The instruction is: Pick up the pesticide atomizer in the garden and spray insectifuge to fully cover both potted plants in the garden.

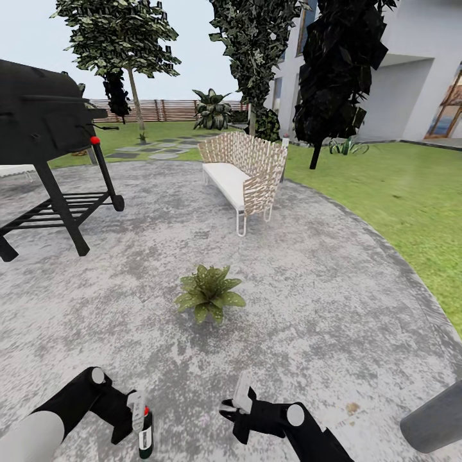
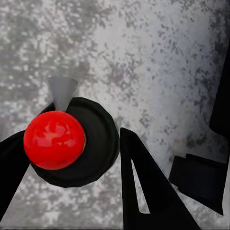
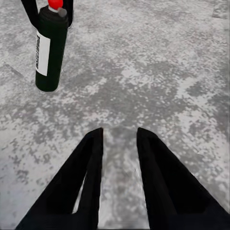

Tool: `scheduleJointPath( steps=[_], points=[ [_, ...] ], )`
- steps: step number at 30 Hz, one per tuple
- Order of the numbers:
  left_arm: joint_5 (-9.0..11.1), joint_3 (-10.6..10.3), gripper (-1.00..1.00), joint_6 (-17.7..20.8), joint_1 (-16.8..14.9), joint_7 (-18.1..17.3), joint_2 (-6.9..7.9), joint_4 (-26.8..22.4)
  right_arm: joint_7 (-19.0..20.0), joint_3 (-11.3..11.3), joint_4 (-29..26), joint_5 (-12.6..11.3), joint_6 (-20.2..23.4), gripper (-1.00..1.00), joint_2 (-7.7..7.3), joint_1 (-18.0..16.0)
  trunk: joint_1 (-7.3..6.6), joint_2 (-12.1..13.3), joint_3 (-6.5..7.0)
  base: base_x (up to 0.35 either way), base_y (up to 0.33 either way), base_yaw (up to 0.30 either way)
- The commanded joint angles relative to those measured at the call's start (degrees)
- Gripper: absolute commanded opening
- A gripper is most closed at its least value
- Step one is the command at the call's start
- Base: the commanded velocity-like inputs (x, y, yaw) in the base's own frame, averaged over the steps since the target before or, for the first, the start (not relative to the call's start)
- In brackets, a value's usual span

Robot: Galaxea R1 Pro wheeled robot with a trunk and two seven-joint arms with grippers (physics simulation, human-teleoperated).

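Left gripper (image 1: 136,417) clamped on the pesticide atomizer (image 1: 145,435), at 7 o'clock in the head view, bottle hanging upright below the fingers, red cap on top. Seen from above through the left wrist camera: red cap (image 2: 54,140) over the dark round bottle shoulder, black fingers (image 2: 143,191) pressed to either side, mottled grey patio (image 2: 158,57) beneath. Right gripper (image 1: 239,401) at 6 o'clock, holding nothing, its two black fingers (image 3: 86,182) slightly apart with bare paving showing through the gap; atomizer (image 3: 48,50) visible past them, white label on its side. Farther out, one potted plant (image 1: 209,293) near dead centre, low on the round patio (image 1: 333,308). Beyond, wicker bench (image 1: 245,170) at 12 o'clock, black grill (image 1: 45,128) at 10, lawn (image 1: 398,192) at 2 to 3, wooden fence (image 1: 160,110) and dark trees (image 1: 333,70) behind.
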Motion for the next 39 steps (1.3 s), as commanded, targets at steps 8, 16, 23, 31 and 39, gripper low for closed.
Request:
scheduleJointPath(
  steps=[8,16,23,31,39],
  points=[
    [1.4,4.8,-1.00,0.1,0.0,7.9,-0.57,0.6,-5.8,-1.4,0.3,0.3,-0.7,1.00,-1.89,0.0,-0.01,0.0,-0.05,0.000,0.000,0.000],
    [19.4,13.7,-1.00,-6.3,0.6,37.8,-1.16,14.6,-24.3,-19.4,9.1,0.2,-1.2,1.00,-2.67,0.4,-0.01,0.0,-0.05,0.000,0.000,0.000],
    [33.8,14.0,-1.00,-12.5,4.6,54.5,-1.66,17.8,-53.1,-19.9,23.0,-0.1,-10.5,1.00,-2.71,0.5,-0.01,0.0,-0.05,0.000,0.000,0.000],
    [35.7,14.1,-1.00,-12.6,6.7,61.3,-3.78,23.0,-57.6,-19.9,33.6,0.2,-13.8,1.00,-2.76,0.5,-0.01,0.0,-0.05,0.000,0.000,0.000],
    [35.7,14.1,-1.00,-12.6,6.8,61.2,-3.75,23.3,-57.6,-19.9,38.0,0.3,-13.7,1.00,-2.97,0.7,-0.01,0.0,-0.05,0.000,0.000,0.000]
  ],
)
